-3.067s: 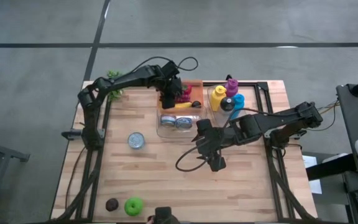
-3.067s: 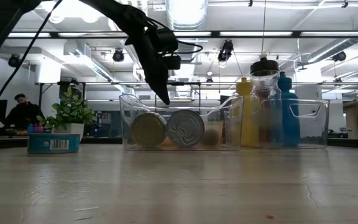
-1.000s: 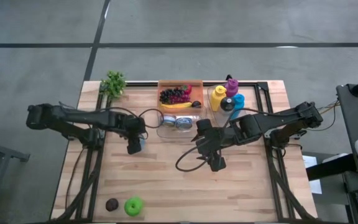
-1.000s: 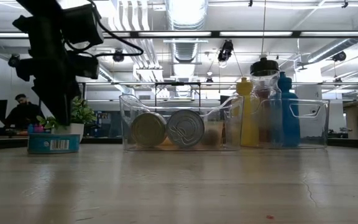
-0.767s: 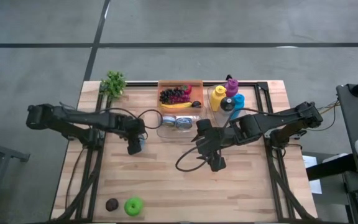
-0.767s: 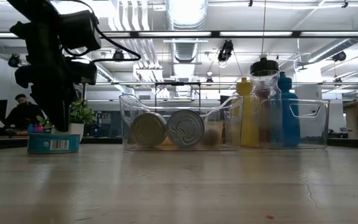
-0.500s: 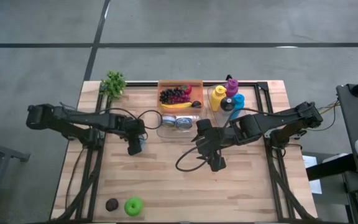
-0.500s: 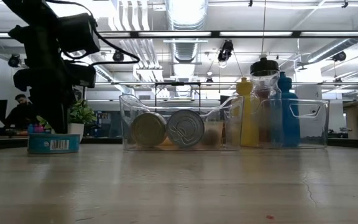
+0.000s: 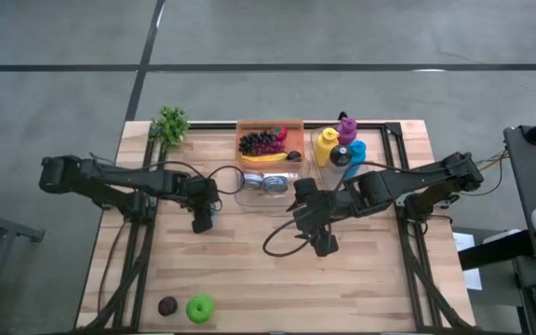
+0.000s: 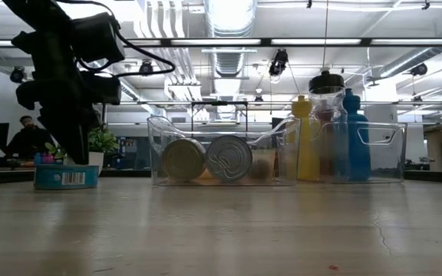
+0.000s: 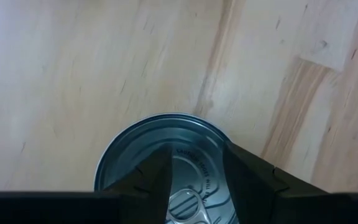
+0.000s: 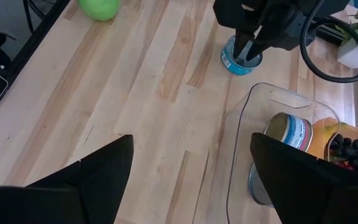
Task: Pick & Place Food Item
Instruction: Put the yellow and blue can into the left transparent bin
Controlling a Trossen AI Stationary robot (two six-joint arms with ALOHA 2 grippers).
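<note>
One blue-sided can (image 9: 203, 213) sits on the wooden table (image 9: 249, 279) at nine o'clock from the clear bin (image 9: 270, 191); left gripper (image 12: 247, 51) is over its lid, grip unclear. Right gripper (image 9: 321, 244) hangs open mid-table.

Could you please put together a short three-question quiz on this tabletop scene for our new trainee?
1. True or false: the left gripper is positioned over the short blue-sided metal can on the wooden table.
2. How many cans lie inside the clear plastic bin?
3. Which fruit sits at the table's near-left corner: A) round green apple, B) orange, C) lemon?

Key: 1 true; 2 two; 3 A.
</note>
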